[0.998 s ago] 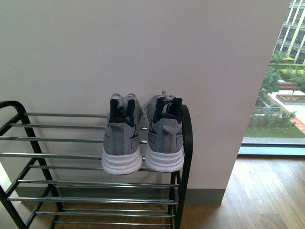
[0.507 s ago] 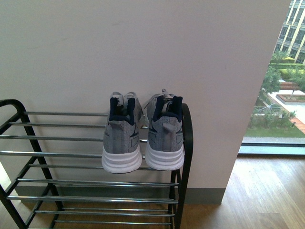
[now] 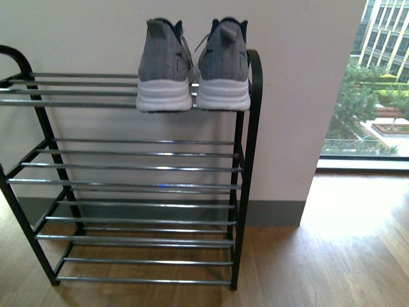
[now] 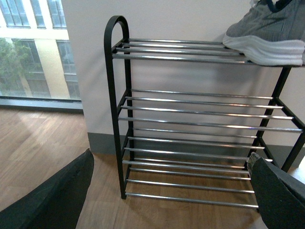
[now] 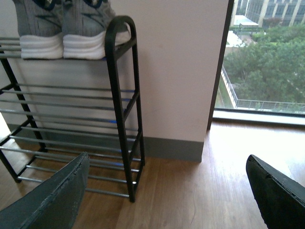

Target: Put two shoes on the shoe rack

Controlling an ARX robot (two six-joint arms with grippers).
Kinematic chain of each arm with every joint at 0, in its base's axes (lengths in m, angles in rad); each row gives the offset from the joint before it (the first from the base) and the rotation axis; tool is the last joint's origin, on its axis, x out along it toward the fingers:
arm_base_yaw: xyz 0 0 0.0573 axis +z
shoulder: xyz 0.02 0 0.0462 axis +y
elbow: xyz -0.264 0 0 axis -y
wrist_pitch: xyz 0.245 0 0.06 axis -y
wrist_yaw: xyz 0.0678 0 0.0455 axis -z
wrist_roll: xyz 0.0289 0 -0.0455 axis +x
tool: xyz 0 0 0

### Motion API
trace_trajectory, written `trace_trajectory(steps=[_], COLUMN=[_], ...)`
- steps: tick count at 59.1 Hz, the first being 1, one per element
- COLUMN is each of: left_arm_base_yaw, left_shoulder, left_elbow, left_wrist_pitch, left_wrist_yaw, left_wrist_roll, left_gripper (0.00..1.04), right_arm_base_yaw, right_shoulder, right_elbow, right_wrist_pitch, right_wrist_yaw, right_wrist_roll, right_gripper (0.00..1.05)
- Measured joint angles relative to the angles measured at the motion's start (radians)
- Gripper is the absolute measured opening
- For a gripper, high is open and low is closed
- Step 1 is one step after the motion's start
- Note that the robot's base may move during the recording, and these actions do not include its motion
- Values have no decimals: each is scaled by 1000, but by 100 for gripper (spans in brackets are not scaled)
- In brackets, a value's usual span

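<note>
A: So, which step?
B: Seemingly finished: both grey sneakers (image 3: 223,64) sit on the shoe rack (image 3: 254,102), top shelf, right end.
A: Fingers?
B: Apart, empty, on left gripper (image 4: 170,159) and right gripper (image 5: 167,161). Next, probably only backing clear.

Sneakers (image 3: 193,64) on rack's (image 3: 246,192) top shelf, right end

The black two-fingered left gripper (image 4: 170,157) and the black two-fingered right gripper (image 5: 167,160) both have their jaws spread wide, empty.
</note>
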Motion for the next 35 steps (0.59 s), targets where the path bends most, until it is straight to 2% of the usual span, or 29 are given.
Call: trace_trajectory(steps=[35], left_arm_base_yaw=[0], left_shoulder=[0], left_elbow=[0], left_wrist_pitch=[0], left_wrist_yaw=[-1], left_wrist_roll=[0], left_gripper=[95], right_arm_base_yaw=[0], right_shoulder=[0], right_elbow=[0], right_wrist_pitch=[-2], right_wrist_yaw=[-3], right_wrist_roll=[0], right_gripper=[95])
